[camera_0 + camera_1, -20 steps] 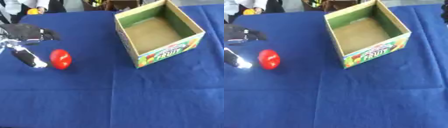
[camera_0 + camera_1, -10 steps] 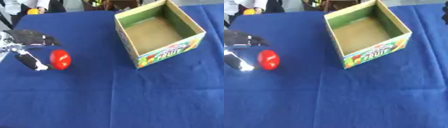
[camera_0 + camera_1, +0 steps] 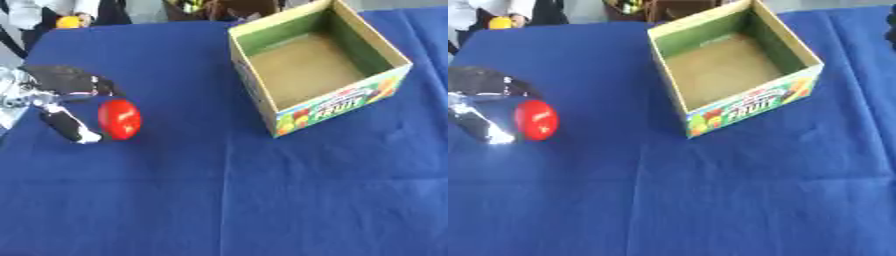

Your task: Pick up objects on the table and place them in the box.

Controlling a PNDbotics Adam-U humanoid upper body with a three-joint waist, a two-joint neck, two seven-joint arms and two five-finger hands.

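- Red tomato-like fruit [image 3: 119, 119]: glossy, resting on the blue worktop at the left.
- Cardboard fruit box [image 3: 342, 101]: open-topped, green inside, empty, upright, well apart at the right.

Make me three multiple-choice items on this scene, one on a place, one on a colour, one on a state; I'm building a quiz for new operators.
1. Where does the red object lie?
A. Inside the box
B. On the blue cloth, left of the box
C. On the box's rim

2. What colour are the inner walls of the cardboard box?
A. Green
B. Red
C. White

3. How is the left hand?
A. Flat on the cloth, far from the object
B. Inside the box
C. Beside the object, fingers and thumb spread around it

Answers:
1 B, it sits on the blue cloth apart from the box.
2 A, green shows above the brown floor.
3 C, the object sits between thumb and fingers, not yet lifted.
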